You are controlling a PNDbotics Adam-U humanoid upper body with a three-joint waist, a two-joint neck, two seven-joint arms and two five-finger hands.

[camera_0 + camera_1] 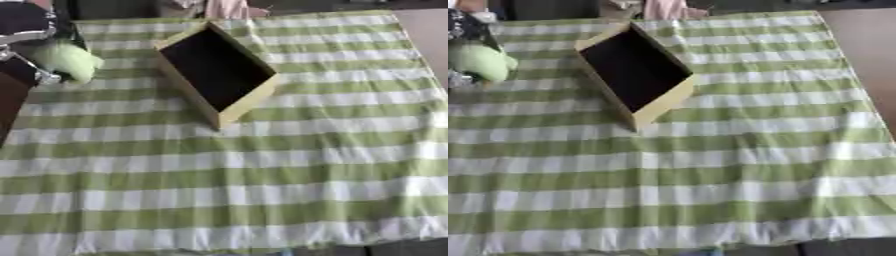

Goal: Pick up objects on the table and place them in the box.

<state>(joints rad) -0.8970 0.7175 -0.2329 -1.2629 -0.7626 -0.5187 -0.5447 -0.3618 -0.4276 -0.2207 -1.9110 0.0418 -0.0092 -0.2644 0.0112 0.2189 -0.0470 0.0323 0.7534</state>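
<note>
A box [249,100] with a pale yellow rim and a dark inside sits askew on the far left part of the striped cloth; I see nothing inside it. At the upper left, my left hand [19,42], black with silver parts, is curled round a pale green fuzzy object [68,61]. It holds that object above the cloth, to the left of the box and apart from it. The same green object [481,62] shows at the left edge of the right eye view. My right hand is out of sight.
A green and white striped cloth [262,175] covers the table down to its near edge. Bare brown tabletop [429,35] shows at the far right. Something pink [226,7] lies beyond the far edge.
</note>
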